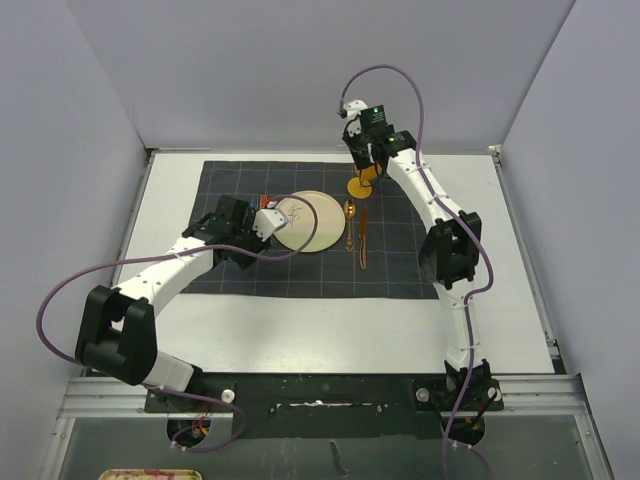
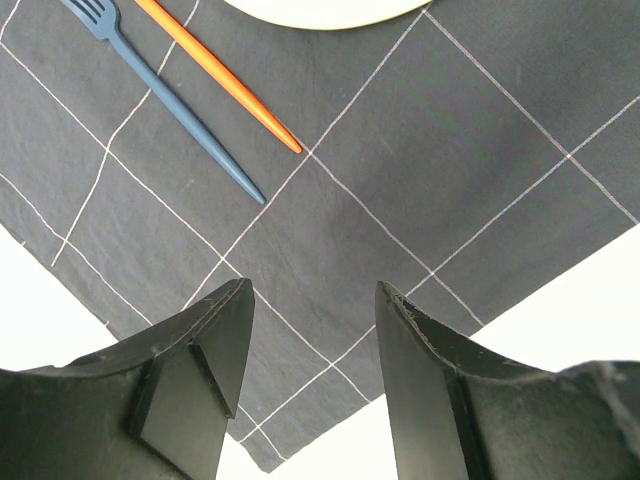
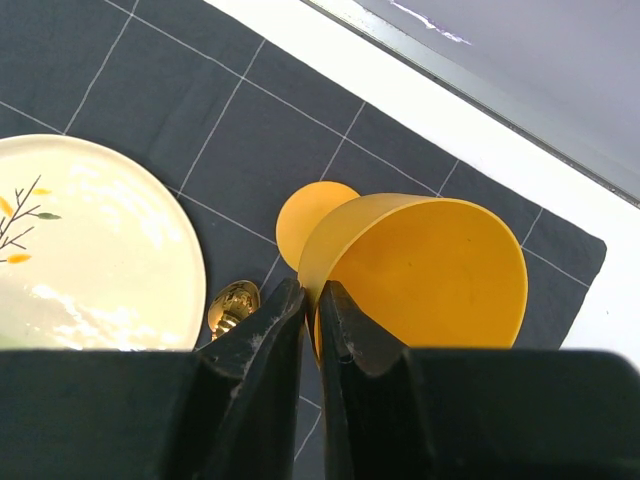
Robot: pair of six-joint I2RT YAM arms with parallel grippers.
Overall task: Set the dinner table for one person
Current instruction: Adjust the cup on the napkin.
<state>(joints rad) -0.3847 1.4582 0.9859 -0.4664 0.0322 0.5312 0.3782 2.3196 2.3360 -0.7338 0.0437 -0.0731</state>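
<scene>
- My right tool (image 3: 312, 292) is pinched narrow on the wall of the yellow cup (image 3: 430, 270), one finger inside the rim and one outside. So it's holding the cup, no question.
- The cup is over the far right part of the dark mat (image 3: 200, 90), just beyond the spoon (image 3: 232, 305) and the knife (image 1: 363, 240), to the right of the plate (image 3: 90, 250). It looks tipped toward my wrist camera, and I honestly can't tell if its base is down on the mat.
- The table (image 1: 300, 320) is the big white top under all of it. The mat lies in its middle and the whole place setting sits on the mat.
- My left tool (image 2: 312, 290) is wide with nothing in it, hanging over the left part of the mat. A blue fork (image 2: 170, 105) and an orange stick (image 2: 220, 80) lie side by side ahead of it, near the plate's edge.
- The step, as I read it: stand the cup upright past the knife tip.
- To do it well, I'd level the wrist first so the base lands flat, then go down slowly and open only once the cup stands by itself.
- A rim pinch doesn't give much hold on a tipped cup, so letting go early could roll it onto the spoon.
- After opening, lift straight up, or the inside finger could drag the cup over.
</scene>
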